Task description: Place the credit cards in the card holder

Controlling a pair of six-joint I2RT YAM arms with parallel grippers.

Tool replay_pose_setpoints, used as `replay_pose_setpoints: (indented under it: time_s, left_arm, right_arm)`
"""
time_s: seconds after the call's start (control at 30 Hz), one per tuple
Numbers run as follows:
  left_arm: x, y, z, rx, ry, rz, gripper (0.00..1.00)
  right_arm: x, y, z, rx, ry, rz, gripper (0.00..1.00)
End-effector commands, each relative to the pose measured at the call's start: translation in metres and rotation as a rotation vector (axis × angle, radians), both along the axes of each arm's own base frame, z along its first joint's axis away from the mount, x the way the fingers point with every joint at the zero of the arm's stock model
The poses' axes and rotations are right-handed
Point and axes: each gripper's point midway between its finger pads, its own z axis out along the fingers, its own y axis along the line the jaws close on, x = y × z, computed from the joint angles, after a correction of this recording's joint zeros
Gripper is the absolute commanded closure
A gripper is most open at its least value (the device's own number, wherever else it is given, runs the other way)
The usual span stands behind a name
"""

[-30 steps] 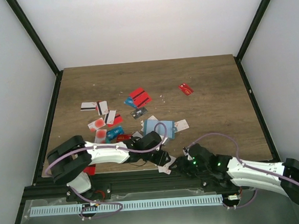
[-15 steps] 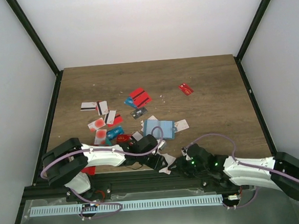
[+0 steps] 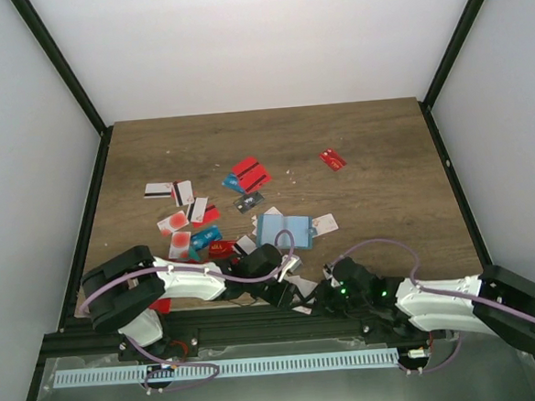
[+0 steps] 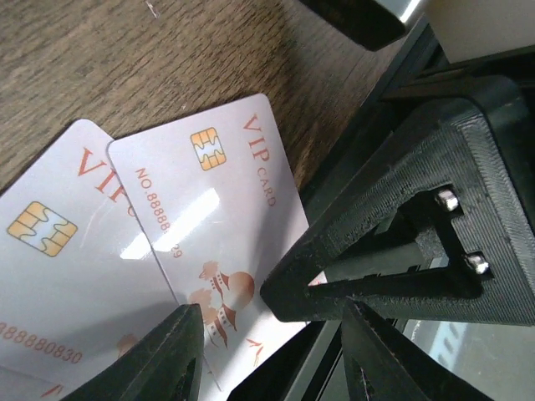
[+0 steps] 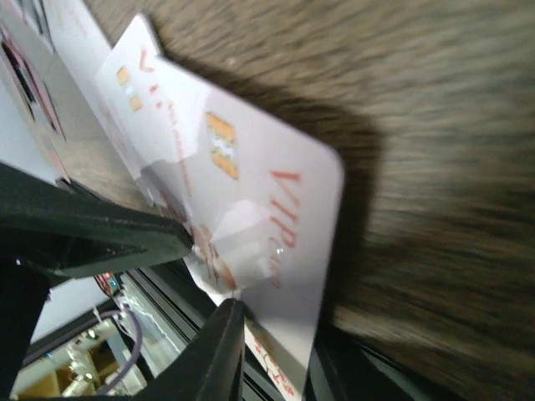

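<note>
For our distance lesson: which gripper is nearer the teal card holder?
Left. The left gripper lies just below the card holder in the top view; the right gripper lies farther down-right.

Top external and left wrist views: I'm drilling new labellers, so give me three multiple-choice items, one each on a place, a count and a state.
1. Where is the light-blue folding card holder? A clamped in a gripper; B flat on the brown wooden table; C off the table.
2. How many white plastic VIP cards show in the left wrist view? A one; B four; C two.
3. The left gripper has its fingers: A apart; B shut on a red card; C out of view.
Key: B, it lies on the wood; C, two chip cards overlap; A, a gap shows between them.
</note>
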Motion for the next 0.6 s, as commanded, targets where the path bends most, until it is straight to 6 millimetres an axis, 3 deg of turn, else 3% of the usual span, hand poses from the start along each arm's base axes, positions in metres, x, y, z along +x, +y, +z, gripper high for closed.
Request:
replay_pose_setpoints:
  time_s: [0.0, 0.13, 0.43, 0.57]
  left_arm:
    - [-0.011, 0.006, -0.015, 0.022, 0.047, -0.013, 0.52]
    - [-0.008, 0.007, -0.017, 0.027, 0.039, 0.002, 0.54]
    - [0.011, 0.013, -0.015, 0.059, -0.014, 0.083, 0.55]
    - [0.024, 0.014, 0.003, 0.028, -0.052, 0.117, 0.55]
  right_arm:
    - [0.002, 0.004, 0.005, 0.029, -0.025, 0.004, 0.85]
    - [-0.001, 0.002, 0.006, 0.014, -0.026, 0.023, 0.94]
    - [-0.004, -0.021, 0.018, -0.090, -0.082, 0.042, 0.99]
    - [-0.002, -0.026, 0.031, -0.084, -0.124, 0.036, 0.99]
